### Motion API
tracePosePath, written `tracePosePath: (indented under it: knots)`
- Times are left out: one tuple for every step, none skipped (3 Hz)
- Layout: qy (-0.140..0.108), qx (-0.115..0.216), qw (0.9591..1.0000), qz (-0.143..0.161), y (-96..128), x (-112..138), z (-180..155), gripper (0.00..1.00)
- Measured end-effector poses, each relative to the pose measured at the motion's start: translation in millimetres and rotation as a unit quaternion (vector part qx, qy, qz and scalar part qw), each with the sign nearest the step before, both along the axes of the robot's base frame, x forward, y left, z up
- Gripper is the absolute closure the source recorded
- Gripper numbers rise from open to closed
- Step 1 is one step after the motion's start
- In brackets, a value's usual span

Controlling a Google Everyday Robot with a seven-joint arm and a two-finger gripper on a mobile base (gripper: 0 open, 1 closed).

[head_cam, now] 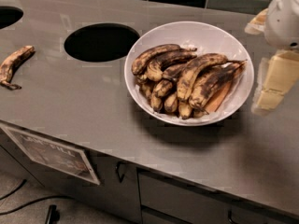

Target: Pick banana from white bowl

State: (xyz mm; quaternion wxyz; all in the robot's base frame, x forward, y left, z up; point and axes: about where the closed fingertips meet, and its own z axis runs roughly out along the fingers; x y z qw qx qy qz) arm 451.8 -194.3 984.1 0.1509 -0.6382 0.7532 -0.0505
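- Your claw (274, 80) hangs at the right edge of the view, just beside the white bowl (205, 31) and partly cut off by the frame; it is released, and it holds nothing you can see.
- The banana (198, 70) lies in the bowl, left of the claw, on top of the heap and apart from the claw.
- The fruit beneath it is mostly hidden by the pile.
- Far left of the claw, 1 loose banana (15, 63) lies on the counter (93, 106).
- Between that and the bowl is 1 round hole (100, 42); a 2nd hole (8, 16) is cut off.
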Motion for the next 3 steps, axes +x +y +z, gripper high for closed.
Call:
tracePosePath:
  knots:
    - [0.011,-0.027,0.9983,0.051,28.0,18.0,-0.2,0.00]
    - [0.008,-0.037,0.9946,0.097,52.4,30.8,-0.1,0.00]
    - [-0.001,-0.034,0.9944,0.100,56.6,34.3,2.0,0.00]
